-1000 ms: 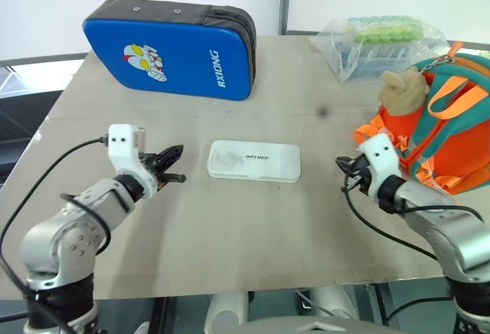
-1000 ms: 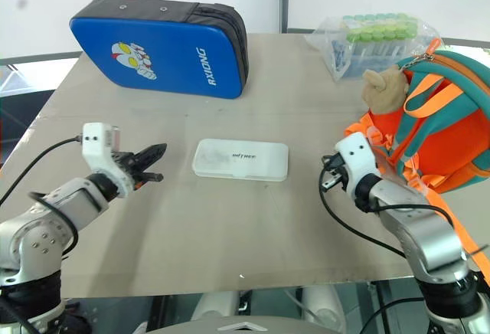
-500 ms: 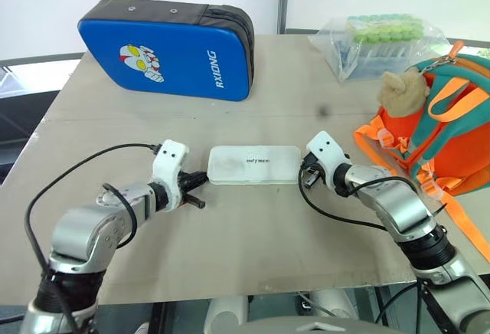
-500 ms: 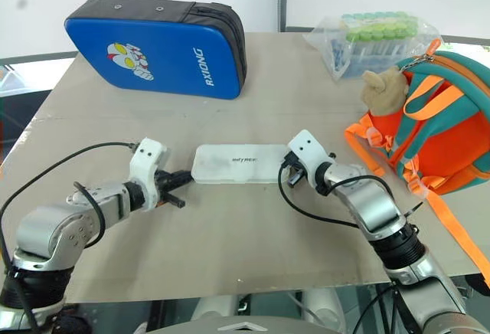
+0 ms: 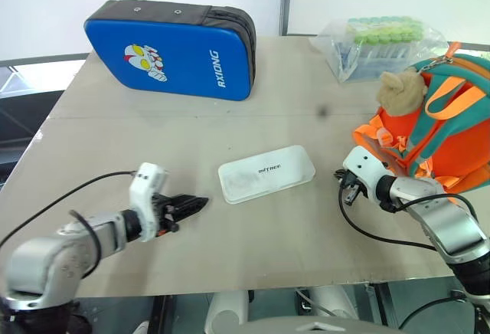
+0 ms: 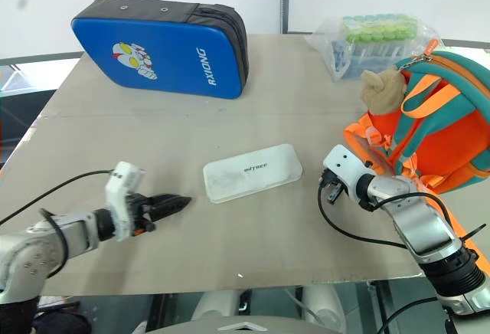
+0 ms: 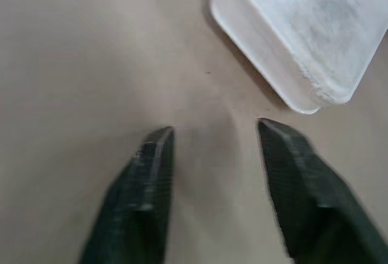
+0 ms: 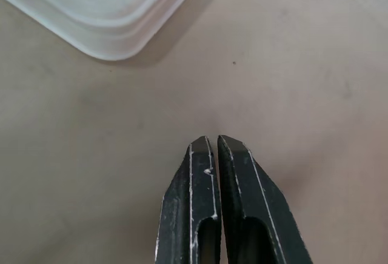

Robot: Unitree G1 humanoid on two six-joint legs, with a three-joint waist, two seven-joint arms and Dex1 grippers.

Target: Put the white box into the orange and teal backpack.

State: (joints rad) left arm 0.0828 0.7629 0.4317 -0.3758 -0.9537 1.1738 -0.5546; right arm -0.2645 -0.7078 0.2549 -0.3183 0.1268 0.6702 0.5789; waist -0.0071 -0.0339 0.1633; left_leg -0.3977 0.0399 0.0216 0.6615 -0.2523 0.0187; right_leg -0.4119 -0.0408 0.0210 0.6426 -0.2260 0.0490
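White box (image 5: 266, 173) is lying free at table centre; left gripper (image 5: 197, 204) at eight o'clock is gaping empty, right gripper (image 8: 212, 142) at three o'clock is staying pinched closed.

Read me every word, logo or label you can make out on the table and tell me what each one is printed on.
"RXIONG": white letters running up the front of the big blue padded case, beside a cartoon figure.
Small dark lettering on the lid of the white box: too small to read.
The orange and teal backpack and the clear bag of green-capped tubes show no readable text.
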